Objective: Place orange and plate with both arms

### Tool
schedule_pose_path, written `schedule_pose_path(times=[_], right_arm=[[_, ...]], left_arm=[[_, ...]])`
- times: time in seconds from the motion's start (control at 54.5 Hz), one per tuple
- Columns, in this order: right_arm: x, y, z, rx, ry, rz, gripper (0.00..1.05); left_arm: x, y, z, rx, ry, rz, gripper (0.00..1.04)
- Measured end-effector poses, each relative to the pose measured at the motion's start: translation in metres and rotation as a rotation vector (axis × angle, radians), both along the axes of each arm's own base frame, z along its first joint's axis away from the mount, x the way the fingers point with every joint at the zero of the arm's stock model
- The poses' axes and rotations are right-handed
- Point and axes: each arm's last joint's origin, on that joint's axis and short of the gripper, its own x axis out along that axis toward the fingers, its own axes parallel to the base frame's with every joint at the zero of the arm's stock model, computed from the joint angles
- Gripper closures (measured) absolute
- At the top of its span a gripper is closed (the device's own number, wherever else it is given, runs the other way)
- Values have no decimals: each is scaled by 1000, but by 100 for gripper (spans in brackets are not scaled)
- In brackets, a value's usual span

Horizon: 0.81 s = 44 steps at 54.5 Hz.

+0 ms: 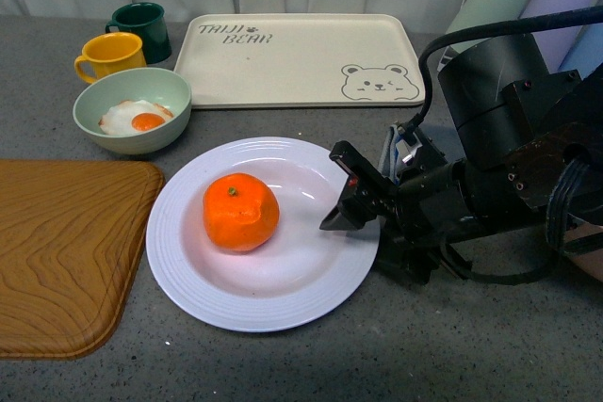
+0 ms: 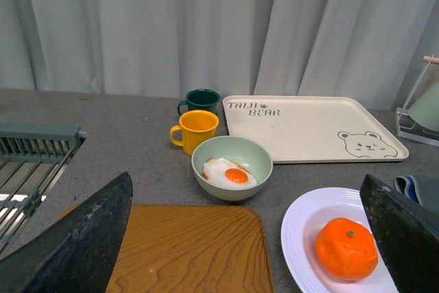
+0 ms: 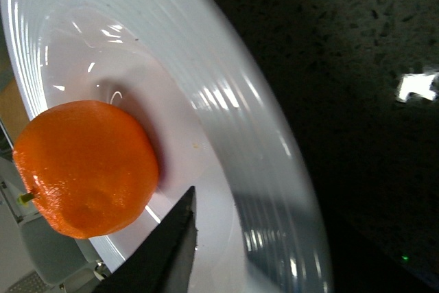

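The right gripper (image 1: 341, 193) is closing around the right rim of the plate (image 1: 188, 261), at the centre right of the front view. Its black fingers (image 1: 350, 168) are pointing left toward the orange (image 1: 241, 212), without touching it. The right wrist view is showing only one finger (image 3: 168, 255) above the plate's ridged rim, and the jaws are still partly open, not yet pinching the rim. The right arm is reaching in low from the right edge, its bulky wrist lying close to the grey counter (image 1: 424, 345).

The left gripper (image 2: 245, 180) is holding nothing, its two fingers (image 2: 82, 238) spread wide apart. It is not showing in the front view.

The orange is sitting in the plate's well, left of its middle, stem mark facing up. The plate is resting on the counter at the centre, just beside a wooden board (image 1: 66, 251) on the left. Behind them, a green bowl (image 1: 172, 91) is holding a fried egg (image 1: 137, 118), with a yellow mug (image 1: 110, 54), a dark green mug (image 1: 141, 30) and a beige bear tray (image 1: 292, 58) at the top.
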Motion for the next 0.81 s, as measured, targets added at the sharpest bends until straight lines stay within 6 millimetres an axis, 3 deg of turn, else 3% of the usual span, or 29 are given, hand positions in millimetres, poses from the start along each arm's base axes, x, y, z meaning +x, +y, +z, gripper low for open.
schedule_pose_path(times=[0.147,0.275,0.587,0.807], right_arm=[[0,0,0,13,11,22,92],[5,2,10,55,-14,41,100],[5,-6,12,131,-156,4,100],[31,-21,36,218,-271,-63,100]], left_arm=[[0,0,0,0,0,0,7],[0,0,0,0,0,0,7],[0,0,0,0,0,0,7],[0,0,0,0,0,0,7]])
